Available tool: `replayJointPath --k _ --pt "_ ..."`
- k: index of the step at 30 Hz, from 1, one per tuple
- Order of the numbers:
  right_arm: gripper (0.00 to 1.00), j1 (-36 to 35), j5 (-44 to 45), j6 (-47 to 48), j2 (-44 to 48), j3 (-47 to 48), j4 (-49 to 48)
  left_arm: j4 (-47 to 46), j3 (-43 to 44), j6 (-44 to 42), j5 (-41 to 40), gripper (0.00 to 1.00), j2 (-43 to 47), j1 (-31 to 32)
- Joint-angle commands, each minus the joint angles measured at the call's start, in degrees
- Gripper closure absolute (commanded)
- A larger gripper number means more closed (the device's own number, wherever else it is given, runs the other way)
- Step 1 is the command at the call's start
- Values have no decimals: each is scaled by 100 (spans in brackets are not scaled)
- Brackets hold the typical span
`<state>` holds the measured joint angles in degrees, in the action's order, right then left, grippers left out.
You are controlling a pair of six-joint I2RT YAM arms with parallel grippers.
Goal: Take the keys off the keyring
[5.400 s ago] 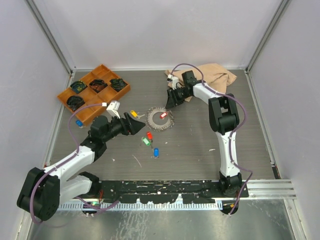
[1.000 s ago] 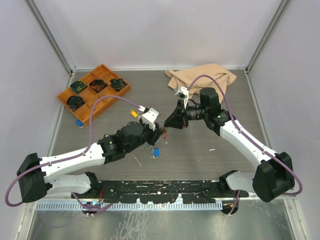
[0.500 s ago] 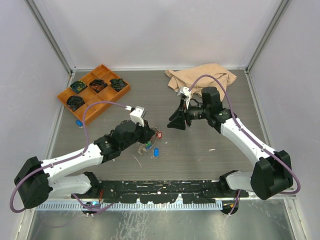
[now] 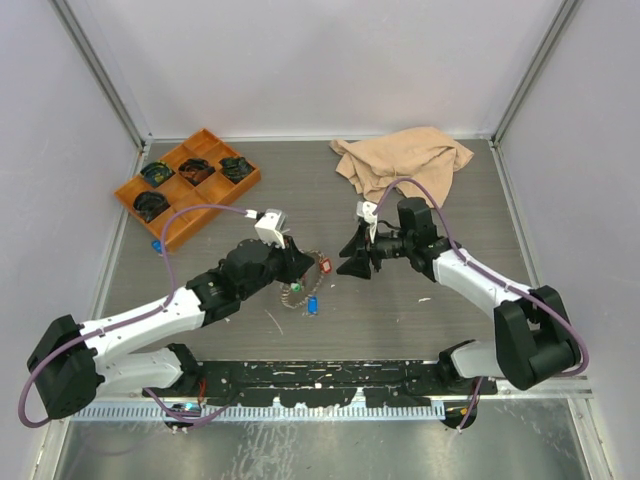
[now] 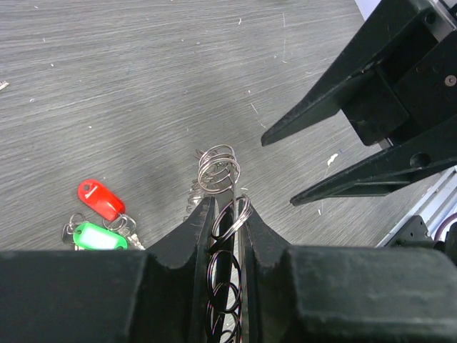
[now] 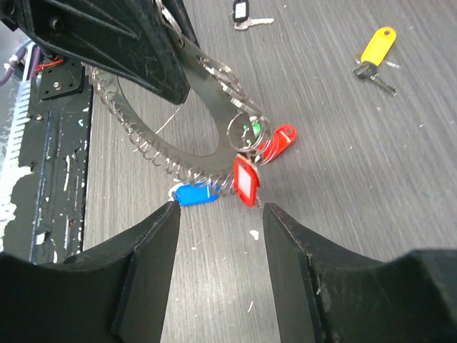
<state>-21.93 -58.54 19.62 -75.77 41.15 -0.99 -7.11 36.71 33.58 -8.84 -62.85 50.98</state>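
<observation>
L gripper [image 5: 227,214]: jaws pressed together on the keyring [image 6: 146,139], pinching its flat band edge-on. Ring sits tilted, mid-table, far rim low; contact w/ the table [image 4: 400,320] cannot be told. R gripper [image 6: 223,211]: jaws spread wide, nothing between them, touching nothing; tips face the ring's free rim, just beside it. At that rim: red tag w/ white label [image 6: 247,180]; on the table: plain red tag [image 6: 283,139], green tag [image 6: 250,130], blue tag [image 6: 196,194]. Whether the white-labelled tag is threaded on the rim's wire coils cannot be told. Lying loose, well apart from the ring: yellow key [image 6: 377,44], black key [image 6: 241,11]. Clearance, top view: bare table to the right of and nearer than both grippers. Orange tray [image 4: 178,150] sits far-left and tan cloth [image 4: 405,160] far-right, both well apart from the ring; enclosure walls bound three sides. View differences: the top view hides the pinch under the L wrist. The L wrist view shows the pinch, the coils end-on and the R fingers [image 5: 335,100] spread. Only the R wrist view shows the ring's hollow centre plus the yellow and black keys.
</observation>
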Motion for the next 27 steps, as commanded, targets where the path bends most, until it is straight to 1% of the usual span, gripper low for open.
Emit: replayJointPath --k 1,8,16,21,24,27 --pt "44 0 -272 102 -50 -10 -883 -584 240 17 166 100 227 -23" --pt "44 5 -556 -568 -164 -181 -1510 -674 231 -135 347 100 399 -27" --pt "44 0 -794 -715 -221 -298 -1784 -741 301 -311 471 100 542 -23" --pt "45 -4 -689 -871 -202 -363 -1999 -853 302 -312 586 100 560 -26" --pt "51 -51 -692 -858 -194 -367 -2001 -886 316 -324 590 100 565 -25" --pt "62 -93 -721 -851 -159 -338 -1936 -831 349 -366 497 100 578 -20"
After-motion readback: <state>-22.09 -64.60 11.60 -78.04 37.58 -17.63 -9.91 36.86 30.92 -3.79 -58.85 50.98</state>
